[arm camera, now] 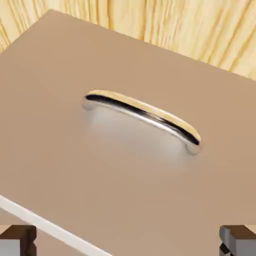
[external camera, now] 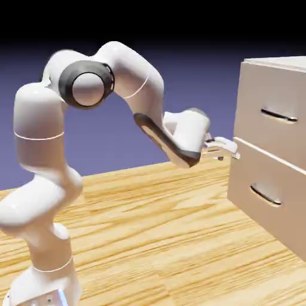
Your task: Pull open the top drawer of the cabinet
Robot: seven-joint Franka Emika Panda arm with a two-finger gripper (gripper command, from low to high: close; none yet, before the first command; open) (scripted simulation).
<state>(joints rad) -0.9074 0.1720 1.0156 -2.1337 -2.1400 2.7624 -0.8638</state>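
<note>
**Gripper level with the seam, and that's the worry**

From the left, the white arm (external camera: 89, 119) arcs over the table (external camera: 149, 239), and the gripper (external camera: 226, 146) hovers just short of the cabinet (external camera: 281, 61), jaws spread wide with nothing between them (both fingertips (arm camera: 17, 239) sit far apart in the hand view). Further right, the top drawer (external camera: 266, 89) looks shut, its handle (external camera: 279, 115) up and beyond the fingers. The danger is that the hand camera frames a bar (arm camera: 142, 117) with table wood past the panel, probably the lower drawer (external camera: 263, 209). Closing here likely grabs the wrong handle, or the fingers jam into the seam.
</note>
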